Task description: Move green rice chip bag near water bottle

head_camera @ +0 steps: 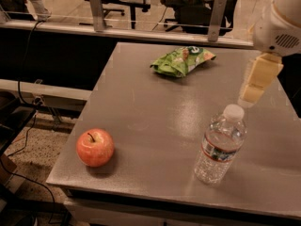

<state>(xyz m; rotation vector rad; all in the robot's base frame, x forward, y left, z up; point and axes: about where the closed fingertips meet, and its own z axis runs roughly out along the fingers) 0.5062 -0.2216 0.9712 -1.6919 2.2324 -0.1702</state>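
A wrinkly bright green foil rice chip bag (182,60) lies flat near the far edge of a grey, smooth-topped desk (155,112), a little right of the middle of that edge; a small clear ribbed plastic water bottle (220,147) with a white screw cap and a white-and-red label band stands upright near the front right of the same desk, well apart from the bag. The robot's cream-coloured pincer (251,95) hangs from a white arm at the right edge of the scene, pointing down, above the desk's right side and just beyond the bottle's cap, to the right of the bag and touching neither; whether it is open or closed cannot be told, and nothing is seen in its hold. A round red-orange apple (95,148) with a short stem sits near the front left corner of the desk, well apart from bottle and bag. Behind the desk runs a low rail on metal posts (96,10); dark office chairs (195,6) stand beyond it; black cables (23,55) trail down on the left.
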